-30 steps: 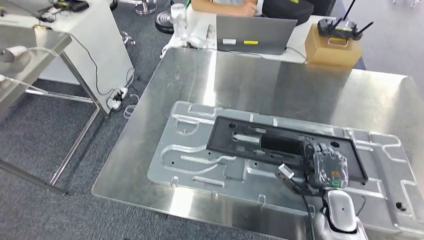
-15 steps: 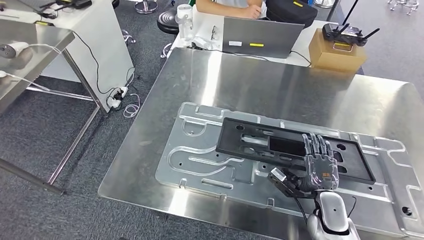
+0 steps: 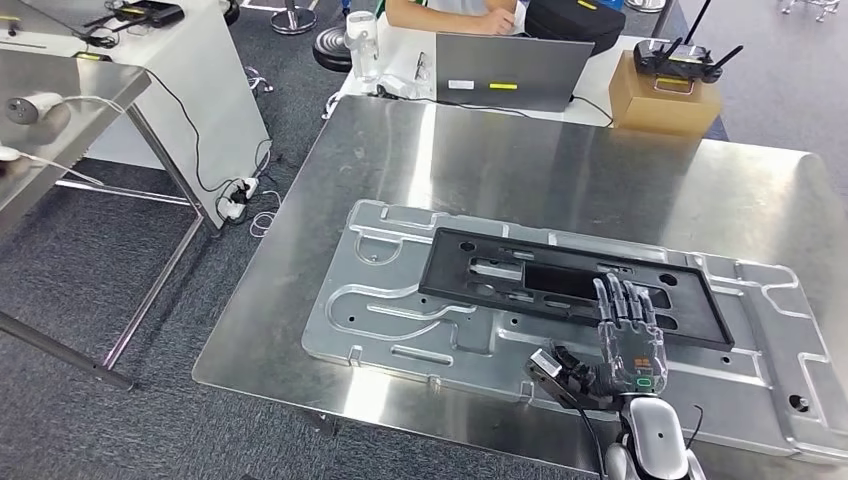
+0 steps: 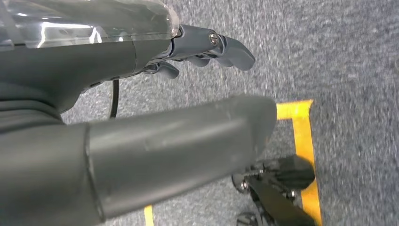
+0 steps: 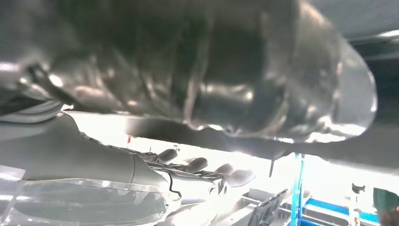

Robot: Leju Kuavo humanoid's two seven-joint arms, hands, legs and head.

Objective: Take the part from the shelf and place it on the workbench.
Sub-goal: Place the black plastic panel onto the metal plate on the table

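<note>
Head view shows the black flat part (image 3: 565,288) lying on a silver shaped metal plate (image 3: 400,320), which rests on the steel surface (image 3: 560,170). The right hand (image 3: 628,335) hovers at the part's near edge toward its right end, fingers extended and apart, fingertips over the black panel, holding nothing. Left wrist view shows the left hand (image 4: 141,117) hanging above grey carpet (image 4: 348,56) with a yellow floor marking (image 4: 301,127), fingers loosely extended and empty. Beyond the surface stand a laptop (image 3: 510,70) and a cardboard box (image 3: 665,95).
</note>
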